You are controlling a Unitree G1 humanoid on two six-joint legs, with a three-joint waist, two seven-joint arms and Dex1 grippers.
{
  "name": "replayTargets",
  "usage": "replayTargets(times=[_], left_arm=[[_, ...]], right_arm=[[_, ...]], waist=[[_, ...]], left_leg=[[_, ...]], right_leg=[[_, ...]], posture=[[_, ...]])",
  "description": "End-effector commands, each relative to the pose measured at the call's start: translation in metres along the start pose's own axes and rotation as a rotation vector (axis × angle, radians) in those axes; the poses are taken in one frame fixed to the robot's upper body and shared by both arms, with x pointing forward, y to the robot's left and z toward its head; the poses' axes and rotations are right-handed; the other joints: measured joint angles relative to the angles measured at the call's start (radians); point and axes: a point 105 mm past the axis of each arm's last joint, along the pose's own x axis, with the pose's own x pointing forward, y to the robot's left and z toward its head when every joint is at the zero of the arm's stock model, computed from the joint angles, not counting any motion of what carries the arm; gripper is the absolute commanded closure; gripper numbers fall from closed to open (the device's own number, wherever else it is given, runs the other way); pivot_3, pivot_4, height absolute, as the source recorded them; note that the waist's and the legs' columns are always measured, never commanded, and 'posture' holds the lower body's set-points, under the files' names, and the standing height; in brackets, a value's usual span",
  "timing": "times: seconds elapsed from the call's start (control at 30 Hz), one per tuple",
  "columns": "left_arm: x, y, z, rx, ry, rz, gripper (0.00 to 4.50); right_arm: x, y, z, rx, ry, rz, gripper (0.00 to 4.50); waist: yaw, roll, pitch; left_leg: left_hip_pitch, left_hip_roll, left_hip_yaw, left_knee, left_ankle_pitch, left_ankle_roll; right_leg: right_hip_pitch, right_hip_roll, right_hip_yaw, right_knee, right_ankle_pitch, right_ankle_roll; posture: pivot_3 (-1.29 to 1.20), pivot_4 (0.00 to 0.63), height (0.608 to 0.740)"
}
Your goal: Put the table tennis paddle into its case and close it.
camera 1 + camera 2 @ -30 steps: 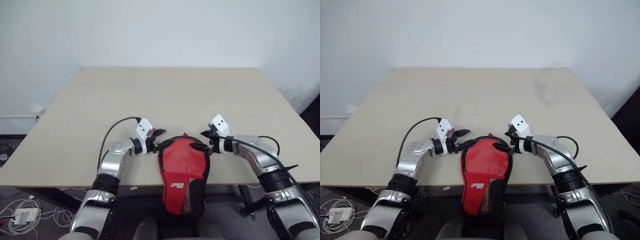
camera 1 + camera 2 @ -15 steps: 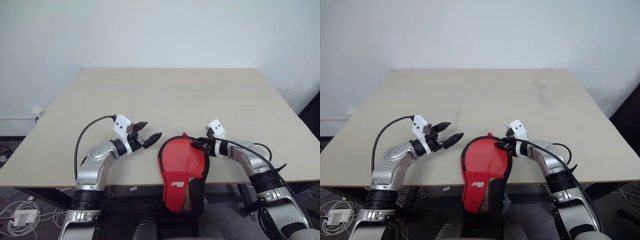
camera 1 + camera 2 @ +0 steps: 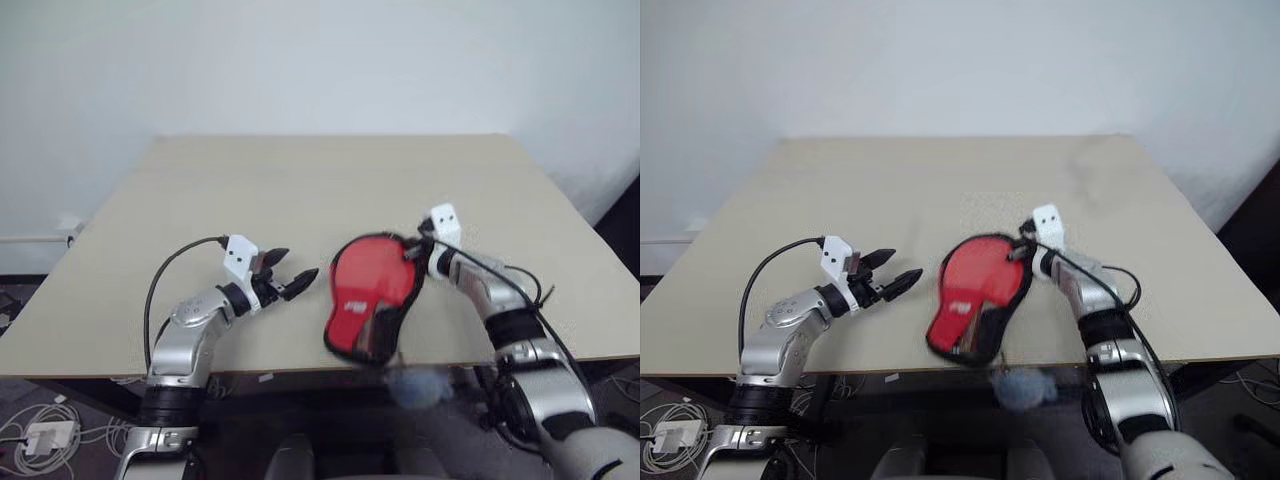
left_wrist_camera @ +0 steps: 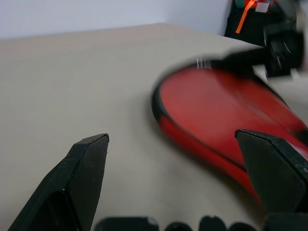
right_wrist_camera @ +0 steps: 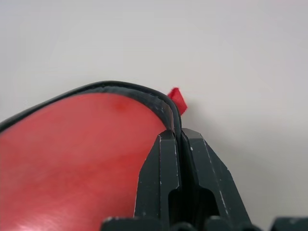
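Table [image 3: 300, 180]: broad beige top, with the case over it.

Case [image 3: 372, 295]: red, paddle-shaped, black rim, white logo towards its narrow end. Round end lies at the right gripper's fingertips; narrow end points back to the near table edge and reaches it. Lies off to one side of the left gripper's fingertips, apart from them. Small red tab [image 5: 177, 99] stands out from the rim just past the right fingertips. Whether the paddle is inside cannot be told.

Right gripper [image 3: 1024, 253]: black fingers [image 5: 161, 178] pressed together, pinching the case's black rim at the round end, seen close in the right wrist view.

Left gripper [image 3: 291, 270]: fingers [image 4: 86, 168] spread wide, nothing between them, above bare tabletop; the case's red face lies just ahead and to one side of the fingertips, not touching.

Pale blue-grey lump [image 3: 420, 385]: blurred, below the near table edge, beneath the case's narrow end.
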Motion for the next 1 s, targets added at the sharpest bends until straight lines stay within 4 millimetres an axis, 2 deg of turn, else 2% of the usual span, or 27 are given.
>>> replayTargets(times=[0.03,0.17,0.4,0.5,0.63,0.7,0.87,1.0], left_arm=[[0.0,0.002,0.011,0.037,-0.035,0.01,0.04],[-0.002,0.002,0.009,0.036,-0.032,0.02,0.04],[-0.005,0.005,0.006,0.033,-0.023,0.038,0.04],[-0.005,0.004,0.003,0.033,-0.014,0.038,0.04],[-0.005,0.003,0.0,0.033,-0.009,0.039,0.04],[-0.005,0.003,0.001,0.034,-0.011,0.04,0.04],[-0.011,0.005,0.002,0.051,-0.012,0.054,0.04],[-0.025,0.007,0.006,0.073,-0.019,0.071,0.04]], right_arm=[[-0.001,-0.035,0.034,-0.018,-0.117,-0.209,4.47],[0.002,-0.041,0.03,-0.039,-0.1,-0.279,4.47],[0.006,-0.036,0.004,-0.077,-0.028,-0.305,4.47],[0.007,-0.031,-0.003,-0.036,-0.011,-0.271,3.85],[0.007,-0.03,0.005,-0.048,-0.039,-0.26,2.5],[0.005,-0.032,0.015,-0.045,-0.075,-0.241,1.82],[-0.003,-0.027,0.027,-0.073,-0.127,-0.093,0.11],[-0.027,-0.002,0.024,-0.077,-0.13,0.189,0.05]], waist=[[-0.001,0.0,0.0],[-0.001,0.0,0.0],[-0.01,0.001,0.001],[-0.014,0.001,0.001],[-0.023,0.001,0.001],[-0.024,0.001,0.001],[-0.025,0.002,0.001],[-0.024,0.001,0.001]], left_leg=[[0.0,0.0,0.0,0.0,0.0,0.0],[-0.001,0.0,0.003,0.0,0.0,0.0],[-0.001,0.0,0.007,0.0,0.0,0.001],[-0.001,0.0,0.007,0.0,0.0,0.001],[-0.001,0.0,0.007,0.0,0.0,0.001],[-0.001,0.0,0.007,0.0,0.0,0.001],[-0.001,0.0,0.007,0.0,0.0,0.001],[-0.001,0.0,0.006,0.0,0.0,0.001]], right_leg=[[0.0,0.0,0.0,0.0,0.0,0.0],[-0.003,0.0,0.003,0.004,0.0,0.0],[-0.009,0.001,0.009,0.009,0.0,0.0],[-0.009,0.001,0.009,0.01,0.0,0.0],[-0.009,0.001,0.009,0.01,0.0,0.0],[-0.009,0.001,0.009,0.01,0.0,0.0],[-0.009,0.001,0.009,0.01,0.0,0.0],[-0.008,0.001,0.008,0.009,0.0,0.0]], posture=[[0.0,0.0,0.684],[0.0,0.0,0.684],[0.0,0.0,0.684],[0.0,0.0,0.684],[0.0,0.0,0.684],[0.0,0.0,0.684],[0.0,0.0,0.684],[0.0,0.0,0.684]])
